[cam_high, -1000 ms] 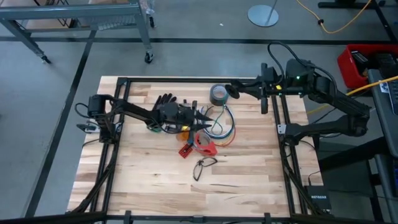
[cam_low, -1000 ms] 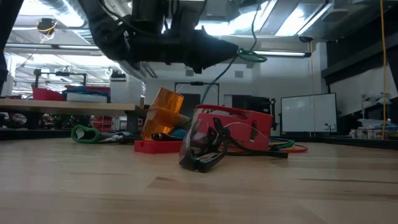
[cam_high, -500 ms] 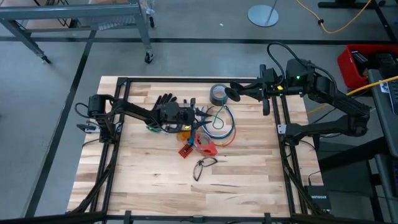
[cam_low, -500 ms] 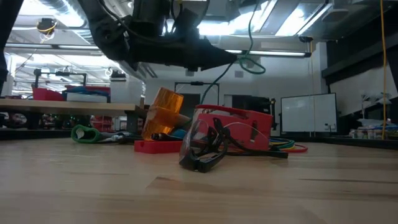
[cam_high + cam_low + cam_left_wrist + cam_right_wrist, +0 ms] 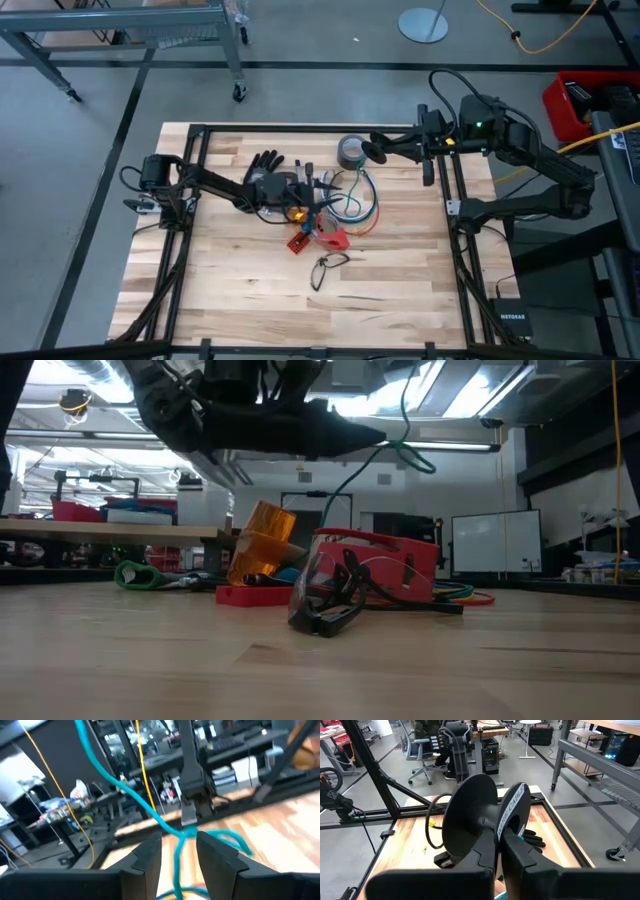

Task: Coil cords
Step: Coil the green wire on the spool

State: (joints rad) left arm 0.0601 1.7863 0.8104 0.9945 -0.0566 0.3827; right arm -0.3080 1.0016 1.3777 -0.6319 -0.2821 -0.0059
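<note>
So the loose loop of thin blue, grey-white and red-orange cords (image 5: 352,205) sits mid-tabletop (image 5: 230,300), just past the left tool (image 5: 322,186), toward the right arm's side. That tool's 2 fingers are apart, with 1 teal strand (image 5: 150,805) running up between them but not pinched as far as I can tell. The loop's long axis looks roughly front to back. Left arm is clearly nearer; the right tool (image 5: 368,150) hovers at the back edge, clamped together on a black spool (image 5: 470,815). A grey tape roll (image 5: 352,152), red plastic bits (image 5: 330,236) and black glasses (image 5: 325,268) crowd it, with open wood in front
</note>
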